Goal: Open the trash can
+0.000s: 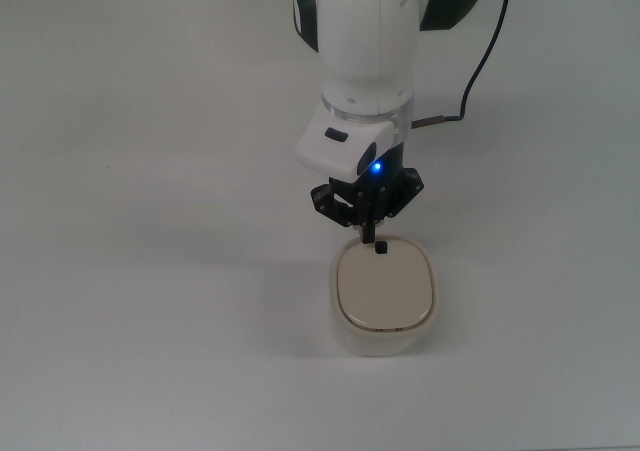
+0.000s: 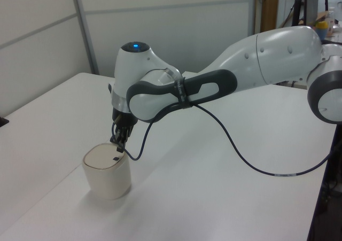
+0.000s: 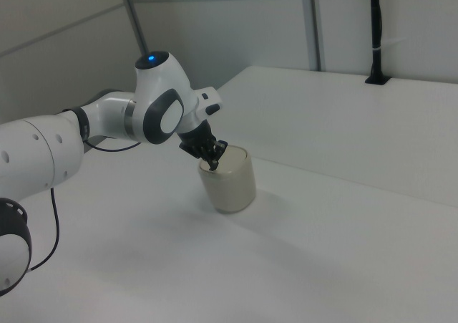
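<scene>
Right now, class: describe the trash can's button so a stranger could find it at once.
On the white table stands one cream trash can. Its flat tan lid carries a tiny black button at the edge nearest the gripper, the only dark mark there.

one trash can [image 1: 385, 296] stands on the one white tabletop [image 1: 150, 271]. it carries one flat tan lid [image 1: 384, 289], and on that lid sits one small black button [image 1: 380, 247]. one robot arm [image 2: 214, 86] reaches over the tabletop, ending in one gripper [image 1: 368, 239]. one blue light [image 1: 377, 168] glows on the arm's wrist. one black cable [image 2: 256, 166] loops from the arm.
</scene>
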### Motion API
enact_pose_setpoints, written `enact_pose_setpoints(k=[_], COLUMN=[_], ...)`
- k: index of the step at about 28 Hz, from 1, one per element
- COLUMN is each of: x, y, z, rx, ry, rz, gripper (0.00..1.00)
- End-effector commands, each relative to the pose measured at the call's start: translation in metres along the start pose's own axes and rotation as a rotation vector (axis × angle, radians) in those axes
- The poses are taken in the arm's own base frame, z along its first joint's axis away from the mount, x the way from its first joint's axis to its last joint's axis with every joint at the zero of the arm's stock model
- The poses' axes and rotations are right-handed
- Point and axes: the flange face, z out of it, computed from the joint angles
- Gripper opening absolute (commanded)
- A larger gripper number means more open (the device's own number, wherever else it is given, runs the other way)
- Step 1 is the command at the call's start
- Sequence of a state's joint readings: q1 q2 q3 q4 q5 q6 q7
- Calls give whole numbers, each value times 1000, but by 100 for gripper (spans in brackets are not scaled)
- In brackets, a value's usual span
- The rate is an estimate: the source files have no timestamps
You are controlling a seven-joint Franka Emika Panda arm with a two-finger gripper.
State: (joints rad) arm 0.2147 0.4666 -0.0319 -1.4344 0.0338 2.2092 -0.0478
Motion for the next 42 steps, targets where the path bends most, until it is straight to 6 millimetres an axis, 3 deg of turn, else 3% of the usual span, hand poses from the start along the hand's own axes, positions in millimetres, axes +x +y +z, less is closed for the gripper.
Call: enact_pose_setpoints(k=[1, 6, 12, 22, 28, 35, 42], x=[-1, -4, 4, 3, 2, -7, -6], y=[-5, -6, -7, -8, -20, -22, -24], z=[2, 20, 15, 26, 30, 61, 60], rx=[-15, -15, -16, -23, -21, -35, -33], ry=[9, -11, 69, 56, 50, 3, 1], rz=[-8, -10, 2, -2, -21, -36, -38], gripper=[0, 0, 0, 0, 0, 0, 0])
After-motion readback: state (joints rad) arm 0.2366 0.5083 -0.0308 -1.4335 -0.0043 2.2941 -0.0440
